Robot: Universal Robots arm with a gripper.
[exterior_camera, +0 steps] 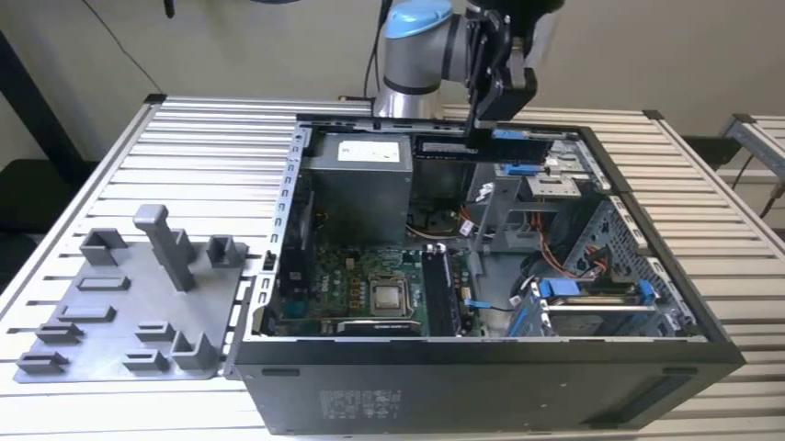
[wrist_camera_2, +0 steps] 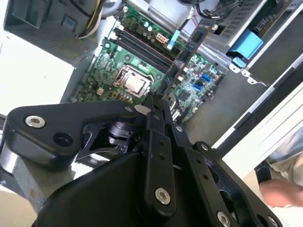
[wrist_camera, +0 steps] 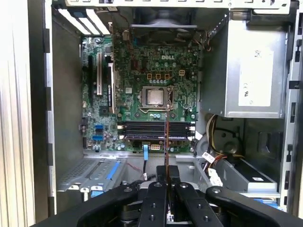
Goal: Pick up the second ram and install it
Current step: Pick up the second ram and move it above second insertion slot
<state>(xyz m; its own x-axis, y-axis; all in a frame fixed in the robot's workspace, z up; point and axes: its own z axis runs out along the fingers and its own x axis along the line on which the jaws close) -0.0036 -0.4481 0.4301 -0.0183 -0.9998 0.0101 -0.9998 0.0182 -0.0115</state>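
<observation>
Ribbed metal table (exterior_camera: 209, 138), open computer case (exterior_camera: 491, 386) on it, and your gripper (wrist_camera_2: 158, 104) hangs above the case with a load.
You've got the fingers pressed together around the middle of the memory stick (wrist_camera_2: 184, 59), which juts out in the air over the motherboard (wrist_camera: 142, 71). In the first wrist view it shows edge-on, crossing in front of the long black slots (wrist_camera: 142, 128). Your grey tray (exterior_camera: 123, 308) sits beside the case, on the exterior view's left.
</observation>
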